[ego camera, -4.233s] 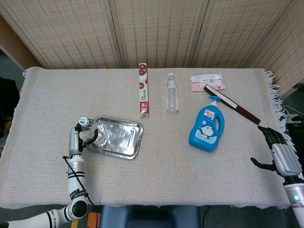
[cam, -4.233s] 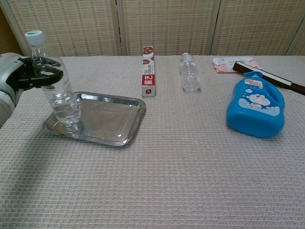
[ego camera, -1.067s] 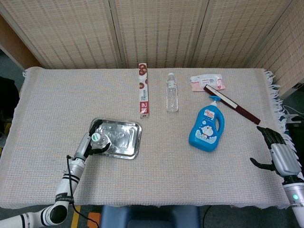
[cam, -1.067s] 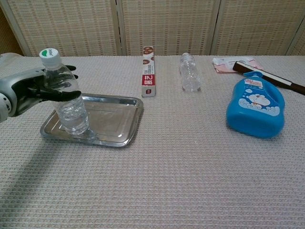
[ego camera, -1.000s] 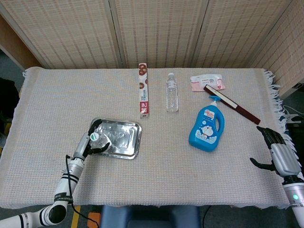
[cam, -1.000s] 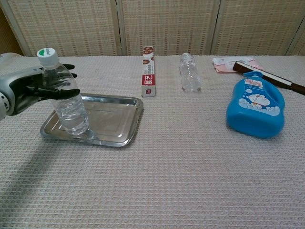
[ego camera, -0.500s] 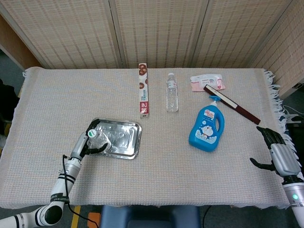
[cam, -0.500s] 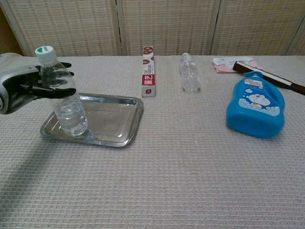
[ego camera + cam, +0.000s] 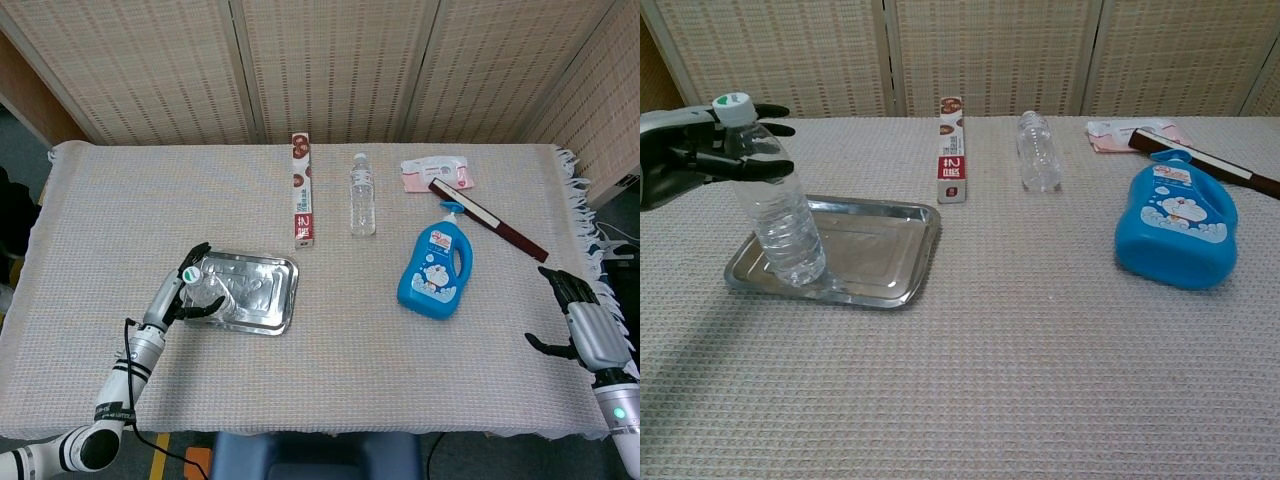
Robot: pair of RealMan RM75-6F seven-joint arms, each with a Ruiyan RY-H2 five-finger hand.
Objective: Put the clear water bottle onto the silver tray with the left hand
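— Where is the clear water bottle [image 9: 780, 205] sitting?

— It is standing upright on the silver tray [image 9: 875, 255], in the tray's left part, leaning a little to the left at the top. Its white cap with the green spot is showing above the fingers.

— And the left hand [image 9: 685, 150]?

— It is hanging just left of the bottle's neck with its dark fingers [image 9: 758, 165] spread out. From the chest view one finger is crossing in front of the upper bottle and two are behind it; I cannot tell whether they are touching it or gripping it.

— What is the right hand [image 9: 585, 325] doing?

— It is held still above the near right edge of the surface [image 9: 340, 370], fingers apart, holding nothing.

— Anything else lying around?

— A red and white box of wrap [image 9: 303, 190] is lying at the far side, a second small bottle [image 9: 362, 195] just right of it, then a pink and white packet [image 9: 437, 172] with a dark stick [image 9: 490, 220] beside it. A blue detergent bottle [image 9: 436, 262] is lying nearer, well apart from the tray.
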